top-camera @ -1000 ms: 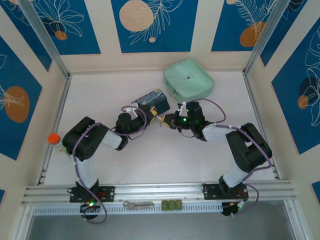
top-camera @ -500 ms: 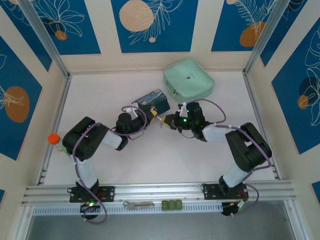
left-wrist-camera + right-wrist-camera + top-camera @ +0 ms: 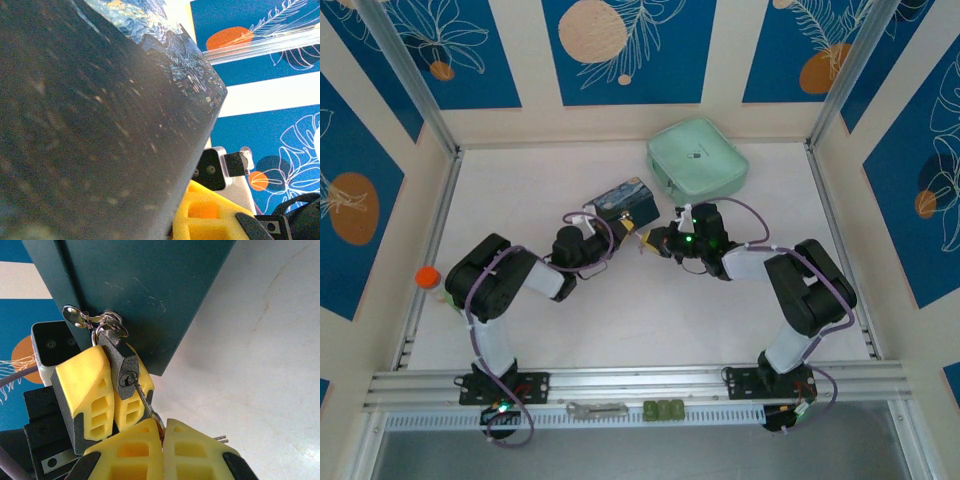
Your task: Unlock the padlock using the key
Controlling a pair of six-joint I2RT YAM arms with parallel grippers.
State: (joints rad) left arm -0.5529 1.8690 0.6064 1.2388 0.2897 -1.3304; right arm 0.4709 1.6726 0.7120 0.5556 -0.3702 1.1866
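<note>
Overhead camera behind both arms looking down across the whole table, left wrist camera pressed against what seems the tin wall, right wrist camera close on padlock and key, same tin in all three

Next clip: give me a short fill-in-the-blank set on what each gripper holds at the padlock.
1. In the right wrist view, the tip of the key meets the padlock at its ______.
2. The left gripper has its yellow fingers closed on the ______.
3. The right gripper is pinching the ______.

Missing words: keyhole; padlock; key.
</note>
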